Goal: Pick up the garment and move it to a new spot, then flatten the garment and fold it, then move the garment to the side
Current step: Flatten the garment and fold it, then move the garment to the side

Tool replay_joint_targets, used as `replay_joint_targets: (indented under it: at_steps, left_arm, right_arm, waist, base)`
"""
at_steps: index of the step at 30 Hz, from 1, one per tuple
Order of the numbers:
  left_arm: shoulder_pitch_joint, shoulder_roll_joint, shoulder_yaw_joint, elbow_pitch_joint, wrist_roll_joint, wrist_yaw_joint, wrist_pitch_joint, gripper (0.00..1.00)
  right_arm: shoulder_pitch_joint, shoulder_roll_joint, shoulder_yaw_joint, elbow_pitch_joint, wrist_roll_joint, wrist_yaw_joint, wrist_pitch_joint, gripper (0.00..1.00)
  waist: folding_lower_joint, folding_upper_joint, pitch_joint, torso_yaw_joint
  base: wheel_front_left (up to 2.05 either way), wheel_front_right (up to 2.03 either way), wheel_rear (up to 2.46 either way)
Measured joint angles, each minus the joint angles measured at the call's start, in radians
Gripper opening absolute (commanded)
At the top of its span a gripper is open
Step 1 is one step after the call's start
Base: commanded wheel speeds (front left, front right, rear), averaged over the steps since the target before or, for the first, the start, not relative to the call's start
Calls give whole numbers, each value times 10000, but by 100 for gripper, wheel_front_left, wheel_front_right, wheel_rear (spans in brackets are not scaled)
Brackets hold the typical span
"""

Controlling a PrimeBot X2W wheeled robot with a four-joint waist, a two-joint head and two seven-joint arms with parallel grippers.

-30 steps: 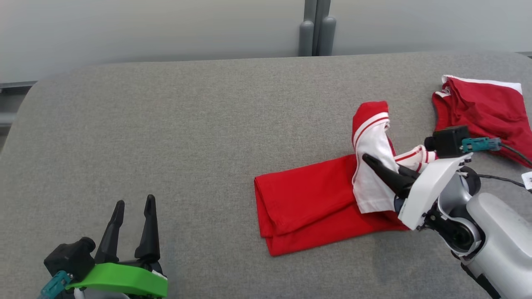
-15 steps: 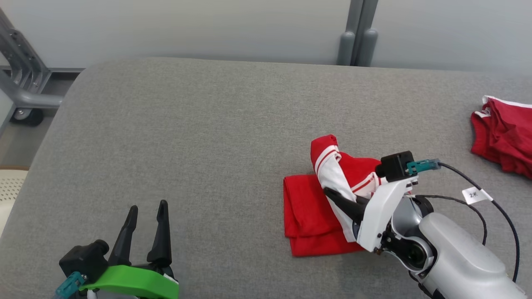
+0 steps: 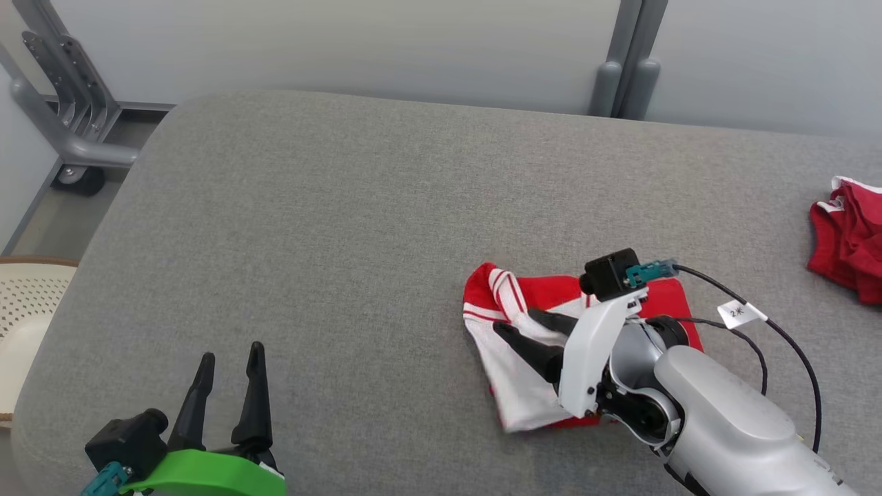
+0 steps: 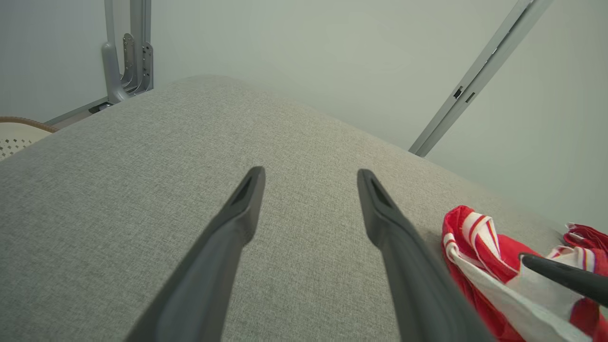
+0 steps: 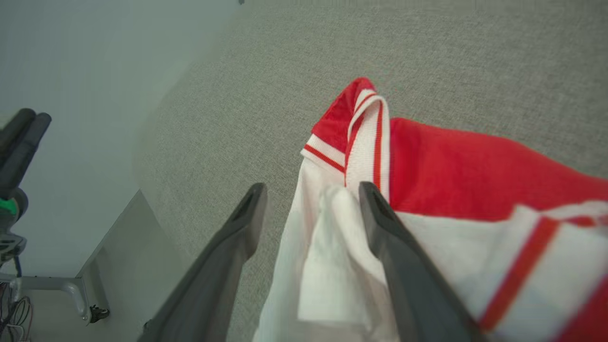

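Observation:
The red and white garment (image 3: 511,390) lies folded on the grey table (image 3: 344,207), right of the middle, with its striped cuff (image 3: 497,289) at the left end. My right gripper (image 3: 515,321) is low over the white part, fingers apart, open. In the right wrist view the white cloth (image 5: 332,247) lies between and under the right gripper (image 5: 308,190), and the red body (image 5: 441,171) spreads to the right. My left gripper (image 3: 231,353) stands open near the front left edge, apart from the garment (image 4: 470,232). The left gripper (image 4: 308,175) holds nothing.
A second red garment (image 3: 851,241) lies at the table's far right edge. A cream perforated basket (image 3: 27,296) and a grey metal frame (image 3: 62,131) stand off the table's left end. A tagged cable (image 3: 737,313) runs along my right arm.
The head camera has swung left. My right gripper carried the white end over the red body toward the left, laid it down and opened. The left gripper moved a little to the left.

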Motion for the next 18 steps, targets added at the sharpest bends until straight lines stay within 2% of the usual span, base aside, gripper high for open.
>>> replay_joint_targets:
  at_steps: [8, 12, 13, 14, 18]
  left_arm:
    - [81, 13, 94, 6, 0, 0, -2, 100]
    - [150, 29, 176, -27, 2, 0, -4, 100]
    - [197, 31, 190, -40, 4, 0, -4, 100]
    - [286, 36, 188, -67, 38, 0, -4, 100]
    - [292, 40, 42, -173, 107, 0, 4, 100]
  right_arm:
    - [-176, 380, 113, -965, -29, 157, -299, 100]
    - [-188, 86, -489, -1296, -12, 140, -788, 100]
    - [-191, -77, -715, -1317, -12, 92, -905, 100]
    - [-191, -439, -1235, -1308, -13, -167, -1175, 100]
    - [-187, -1241, -1952, -972, -61, -623, -1523, 100]
  waist:
    - [0, 0, -171, -402]
    - [0, 0, -269, -685]
    - [0, 0, -288, -757]
    - [0, 0, -314, -896]
    - [0, 0, -275, -1087]
  base:
    - [0, 0, 0]
    - [0, 0, 0]
    - [0, 0, 0]
    - [0, 0, 0]
    - [0, 0, 0]
